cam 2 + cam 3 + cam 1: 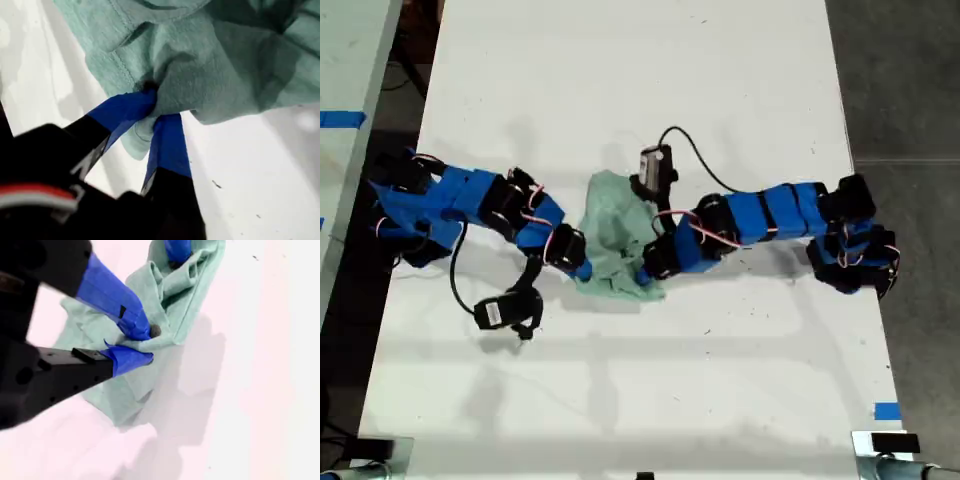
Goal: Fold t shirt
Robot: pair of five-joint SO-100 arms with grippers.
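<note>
The t shirt (615, 228) hangs as a crumpled mint-green bundle over mid-table between two blue arms. One arm (510, 205) reaches in from the exterior view's left and the other arm (750, 220) from its right. Their tips meet the cloth's lower edge in that view; I cannot tell which arm is which. My first gripper (156, 107) is shut on a bunched fold of the t shirt (215, 65) near a stitched hem. My second gripper (149, 345) is shut on an edge of the t shirt (167, 287). The other gripper's blue fingertip (177, 249) presses into the cloth farther along.
The white table (650, 60) extends around the bundle. A black camera module (505, 312) on a cable hangs beside the arm at the exterior view's left; another camera (655, 163) sits above the shirt. Blue tape (886, 411) marks the table's lower right in the exterior view.
</note>
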